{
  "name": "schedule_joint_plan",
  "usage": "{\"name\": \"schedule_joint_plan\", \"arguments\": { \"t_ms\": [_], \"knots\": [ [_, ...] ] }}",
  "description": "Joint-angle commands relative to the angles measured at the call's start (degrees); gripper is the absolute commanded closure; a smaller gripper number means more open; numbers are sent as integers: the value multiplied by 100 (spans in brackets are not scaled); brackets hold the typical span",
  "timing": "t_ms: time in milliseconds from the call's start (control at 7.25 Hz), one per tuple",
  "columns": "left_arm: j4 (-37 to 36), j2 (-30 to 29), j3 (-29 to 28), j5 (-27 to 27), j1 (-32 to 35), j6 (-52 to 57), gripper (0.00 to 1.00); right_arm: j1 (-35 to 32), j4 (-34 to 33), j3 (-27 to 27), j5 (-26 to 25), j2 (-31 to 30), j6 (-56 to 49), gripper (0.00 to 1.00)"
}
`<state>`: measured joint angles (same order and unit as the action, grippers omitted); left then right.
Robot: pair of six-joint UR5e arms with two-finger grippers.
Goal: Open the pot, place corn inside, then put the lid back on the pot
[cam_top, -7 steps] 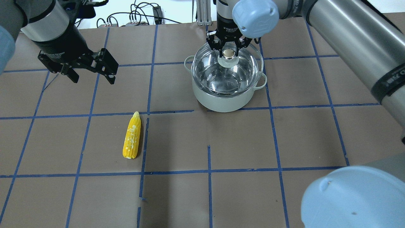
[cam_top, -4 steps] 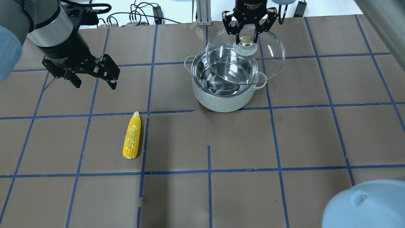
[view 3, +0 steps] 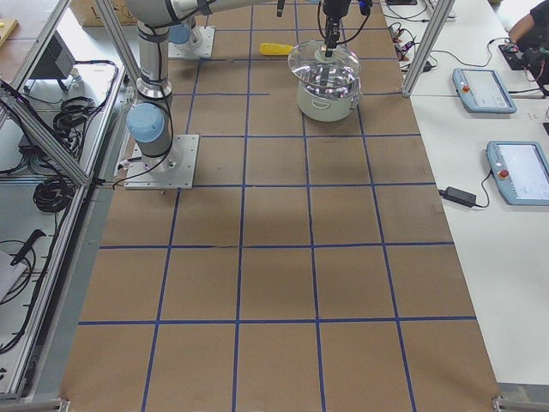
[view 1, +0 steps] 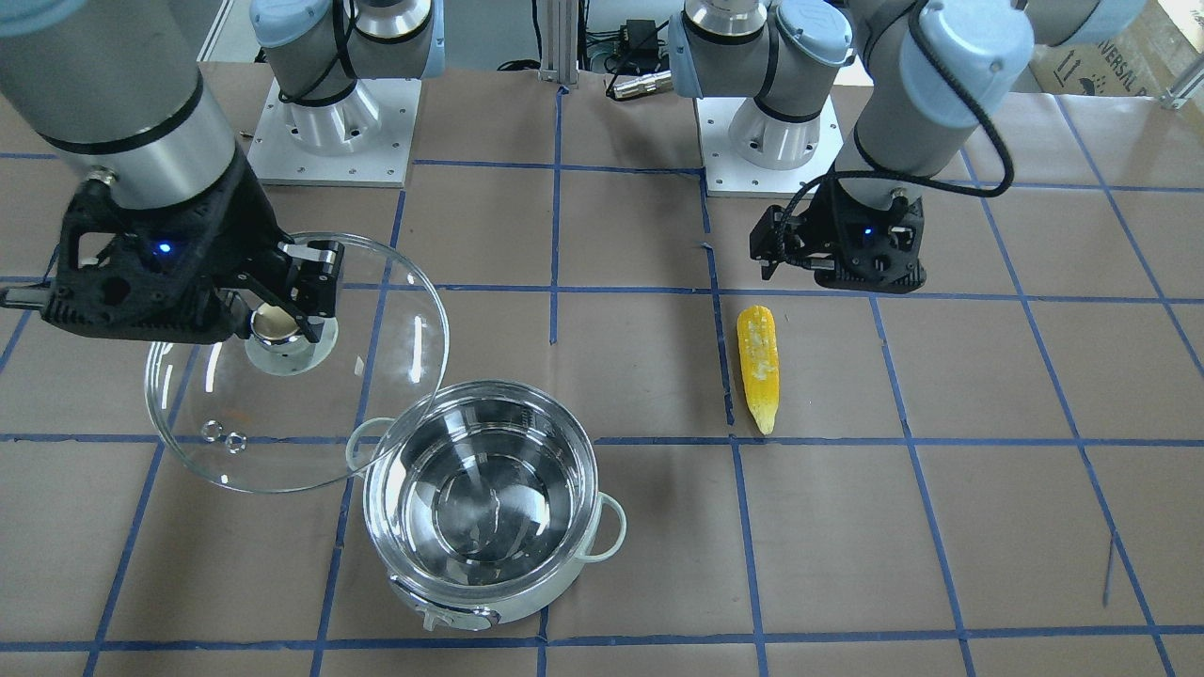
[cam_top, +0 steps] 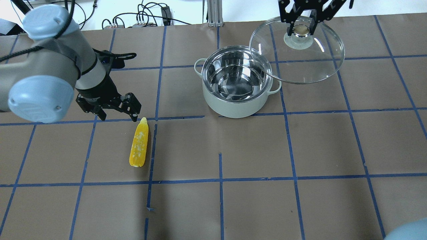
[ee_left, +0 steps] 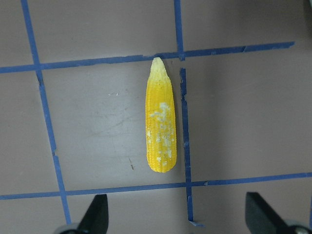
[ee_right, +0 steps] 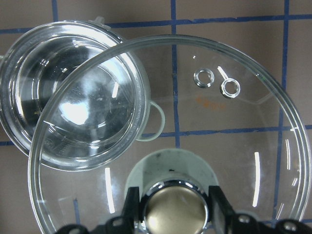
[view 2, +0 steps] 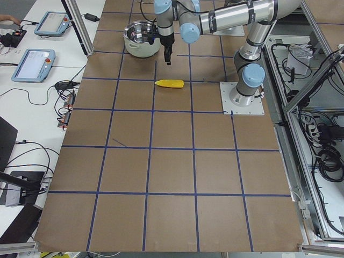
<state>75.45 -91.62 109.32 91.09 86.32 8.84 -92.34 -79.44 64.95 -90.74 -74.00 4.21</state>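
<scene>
The steel pot (cam_top: 233, 108) stands open and empty at the table's far middle; it also shows in the front view (view 1: 611, 527). My right gripper (cam_top: 301, 28) is shut on the knob of the glass lid (cam_top: 310, 66) and holds it in the air, tilted, to the right of the pot, its edge over the pot's rim. The right wrist view shows the lid (ee_right: 234, 146) with the pot below it on the left. The yellow corn (cam_top: 139, 145) lies on the table. My left gripper (cam_top: 118, 116) hovers open and empty high above the corn. The left wrist view shows the corn (ee_left: 160, 122) ahead of the open fingers.
The table is brown paper with a grid of blue tape lines (cam_top: 220, 180). Cables and a metal post (cam_top: 213, 13) sit at the far edge. Both arm bases (view 1: 334, 132) stand at the robot's side of the table.
My right gripper has lifted the lid off the pot and carried it up and to the right. My left gripper has moved almost straight down, still high above the corn.
</scene>
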Motion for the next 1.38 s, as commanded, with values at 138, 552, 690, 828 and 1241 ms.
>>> {"name": "schedule_joint_plan", "arguments": {
  "t_ms": [138, 552, 690, 828, 1241],
  "knots": [
    [-1669, -548, 1098, 14, -89, 528, 0, 356, -36, 623, 22, -403, -368, 68],
    [-2628, -943, 1627, -12, -134, 521, 0, 384, -28, 633, 4, -404, -386, 68],
    [-2754, -1076, 1645, -12, -125, 513, 0, 392, -37, 633, -5, -404, -386, 68],
    [-2772, -1094, 1645, -12, -125, 461, 5, 366, -28, 633, -5, -413, -386, 68],
    [-2737, -1060, 1601, -21, -125, 443, 77, 349, -28, 633, -5, -413, -386, 68]
  ]
}}
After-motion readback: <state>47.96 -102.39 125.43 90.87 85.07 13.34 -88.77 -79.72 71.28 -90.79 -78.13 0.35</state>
